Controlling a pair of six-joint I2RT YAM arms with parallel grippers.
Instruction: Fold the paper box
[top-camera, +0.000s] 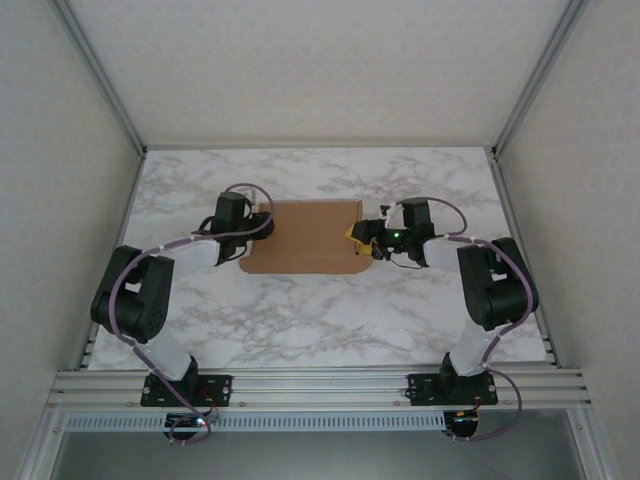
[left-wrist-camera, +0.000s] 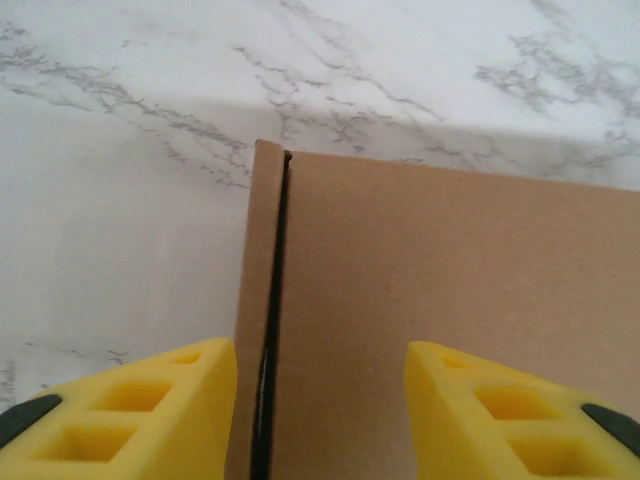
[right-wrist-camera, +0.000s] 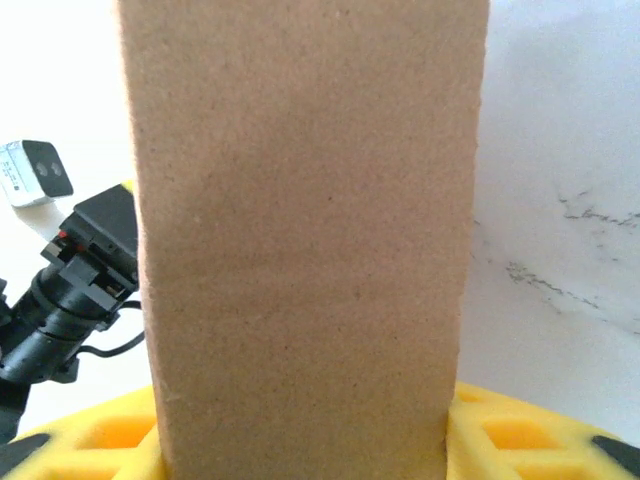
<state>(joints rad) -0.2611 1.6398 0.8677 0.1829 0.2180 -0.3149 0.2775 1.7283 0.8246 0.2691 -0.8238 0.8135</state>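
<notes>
paper box (top-camera: 305, 238) mid-desk (top-camera: 300, 320), and slips look likely
top: left pincer (top-camera: 258, 228) and right pincer (top-camera: 360, 238) at its ends. left wrist: open fingers (left-wrist-camera: 150, 400) straddle the side fold (left-wrist-camera: 258, 300), could skid off. right wrist: flap (right-wrist-camera: 310, 200) between fingers, grip unclear; may spring back.

Table top (top-camera: 300, 320): white marble pattern with grey veining, lying flat. Slotted aluminium rail (top-camera: 320, 385): runs along the table's near edge. Aluminium posts (top-camera: 100, 75): slant up from the two far corners. Pale textured wall panels (top-camera: 320, 60): close off the back and both sides.
</notes>
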